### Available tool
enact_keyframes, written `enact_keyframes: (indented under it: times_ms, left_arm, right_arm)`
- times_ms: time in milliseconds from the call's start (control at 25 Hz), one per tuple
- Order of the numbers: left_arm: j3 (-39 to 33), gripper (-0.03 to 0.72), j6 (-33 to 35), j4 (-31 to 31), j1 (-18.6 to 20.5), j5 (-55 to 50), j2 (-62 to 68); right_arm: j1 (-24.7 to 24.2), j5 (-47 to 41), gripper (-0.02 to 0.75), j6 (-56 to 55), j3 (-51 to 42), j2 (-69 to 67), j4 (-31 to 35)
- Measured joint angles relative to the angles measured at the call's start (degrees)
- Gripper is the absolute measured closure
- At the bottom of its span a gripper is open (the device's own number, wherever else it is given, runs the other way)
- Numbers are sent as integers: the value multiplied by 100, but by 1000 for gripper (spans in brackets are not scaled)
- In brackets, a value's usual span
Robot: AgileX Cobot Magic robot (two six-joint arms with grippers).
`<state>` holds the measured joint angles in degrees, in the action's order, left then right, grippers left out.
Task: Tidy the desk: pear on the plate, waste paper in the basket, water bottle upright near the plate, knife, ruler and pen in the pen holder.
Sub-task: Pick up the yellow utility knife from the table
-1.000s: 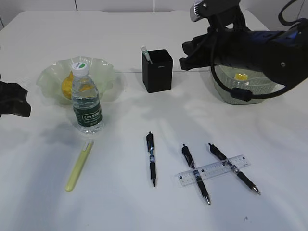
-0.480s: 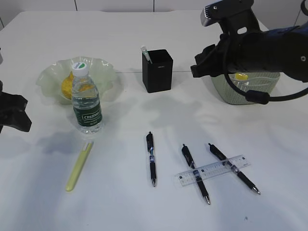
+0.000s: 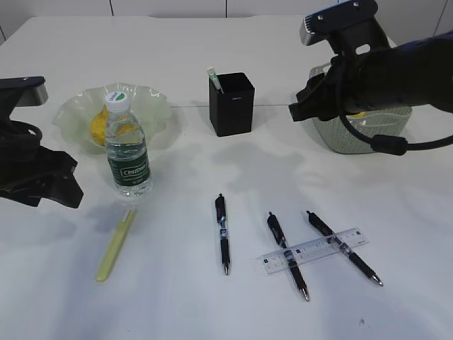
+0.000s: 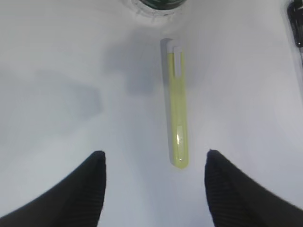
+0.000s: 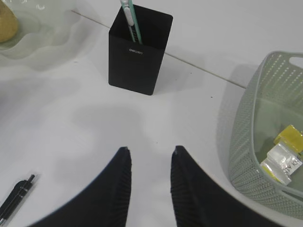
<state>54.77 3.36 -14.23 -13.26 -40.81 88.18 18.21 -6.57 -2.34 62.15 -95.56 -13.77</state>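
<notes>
The clear plastic ruler lies across 2 black pens on the white desk. Left gripper, fingers spread, hovers over a yellow-green knife; right gripper, fingers narrowly parted, holds nothing.

The pear lies in the plate, with the water bottle at its 6 o'clock. The pen holder stands at the plate's 3 o'clock, the basket farther that way. The ruler lies across two pens at the holder's 5 o'clock.
</notes>
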Motion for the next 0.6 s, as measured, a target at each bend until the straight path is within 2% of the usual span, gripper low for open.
enact_keyframes:
  times_ms: [360,600]
  left_arm:
    - [0,223,0,-161,-475,-199,0]
    - [0,223,0,-197,-573,-395,131]
  right_arm:
    - [0,-579,519,0,0,319,42]
    - [0,-752,519,-12,0,319,183]
